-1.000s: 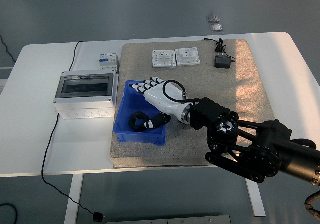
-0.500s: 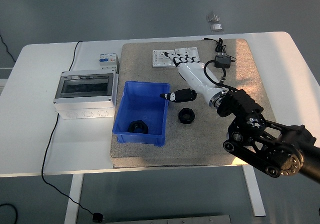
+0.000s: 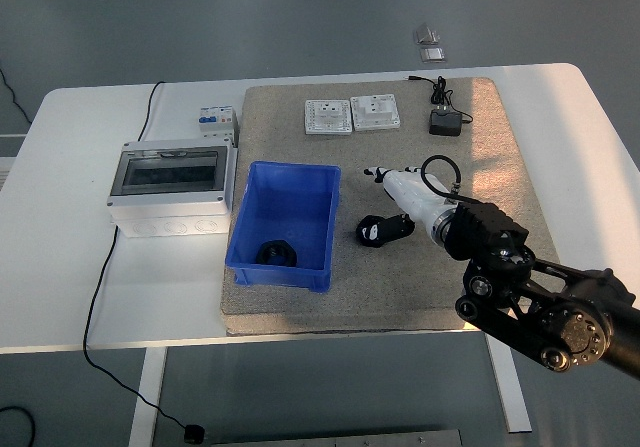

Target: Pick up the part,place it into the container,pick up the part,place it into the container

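My right hand point(image 3: 392, 207) closes on the black ring-shaped part point(image 3: 374, 231), at 3 o'clock of the blue plastic container point(image 3: 285, 185).

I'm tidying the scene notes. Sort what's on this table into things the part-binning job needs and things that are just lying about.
Job:
- blue container, on the mat
- black part, inside it
- second black part, on the mat right of it
- right hand, at that part

Lying about:
- grey enclosure box
- circuit breaker
- two white socket plates
- black plug adapter
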Motion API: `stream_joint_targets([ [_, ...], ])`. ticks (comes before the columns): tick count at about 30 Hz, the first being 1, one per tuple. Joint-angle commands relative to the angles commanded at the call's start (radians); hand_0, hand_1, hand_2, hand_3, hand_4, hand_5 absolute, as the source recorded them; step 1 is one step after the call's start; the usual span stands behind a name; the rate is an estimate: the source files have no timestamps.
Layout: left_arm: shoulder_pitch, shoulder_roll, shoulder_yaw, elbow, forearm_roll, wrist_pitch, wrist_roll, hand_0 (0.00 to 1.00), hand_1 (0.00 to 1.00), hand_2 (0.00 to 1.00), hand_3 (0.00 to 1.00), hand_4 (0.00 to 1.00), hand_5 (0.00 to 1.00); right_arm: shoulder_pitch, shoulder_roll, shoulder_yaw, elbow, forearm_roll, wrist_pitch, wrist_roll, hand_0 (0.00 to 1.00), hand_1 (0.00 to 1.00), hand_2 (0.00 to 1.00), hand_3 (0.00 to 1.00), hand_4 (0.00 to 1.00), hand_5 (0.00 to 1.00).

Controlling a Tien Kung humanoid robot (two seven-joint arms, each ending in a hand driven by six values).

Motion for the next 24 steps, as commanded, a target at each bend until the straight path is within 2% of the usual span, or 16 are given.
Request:
stream_joint_targets([
  [7,-0.001,-0.004,0.0,0.0,-0.002,0.002,-0.006,0.701,0.678,0.733,0.725,0.783,0.822,0.019,0.009,-0.058,-0.01,0.002,0.048,-0.057,0.998,0.607,0.84,0.941,0.881,0.384],
  [11,-0.002,-0.004,0.0,0.0,0.003,0.002,-0.007,0.701,0.678,0.733,0.725,0.783,0.822,0.033,0.016,-0.086,-0.015,-0.003,0.054,-0.072,0.998,0.607,0.84,0.941,0.881,0.384],
  [12,-0.003,-0.004,-0.001,0.0,0.004,0.002,-0.007,0.701,0.678,0.732,0.724,0.782,0.825,0.036,0.017,-0.09,-0.016,-0.008,0.055,-0.076,0.998,0.564,0.809,0.917,0.857,0.354],
  [17,-0.004,-0.003,0.002,0.0,0.001,0.002,-0.011,0.701,0.678,0.732,0.724,0.782,0.825,0.04,0.019,-0.092,-0.016,-0.062,0.064,-0.091,0.998,0.564,0.809,0.917,0.857,0.354],
  [18,-0.004,-0.002,0.002,0.0,0.001,0.002,-0.011,0.701,0.677,0.732,0.723,0.782,0.829,0.041,0.019,-0.092,-0.015,-0.072,0.067,-0.092,0.973,0.493,0.589,0.674,0.644,0.186],
  [23,-0.005,-0.001,0.001,0.0,0.002,0.003,-0.014,0.701,0.677,0.732,0.723,0.782,0.829,0.042,0.019,-0.094,-0.012,-0.107,0.09,-0.099,0.973,0.493,0.589,0.674,0.644,0.186],
  [24,-0.006,-0.001,0.0,0.0,0.004,0.002,-0.015,0.7,0.676,0.731,0.722,0.785,0.847,0.043,0.018,-0.096,-0.013,-0.109,0.098,-0.101,0.891,0.41,0.415,0.527,0.382,0.025],
])
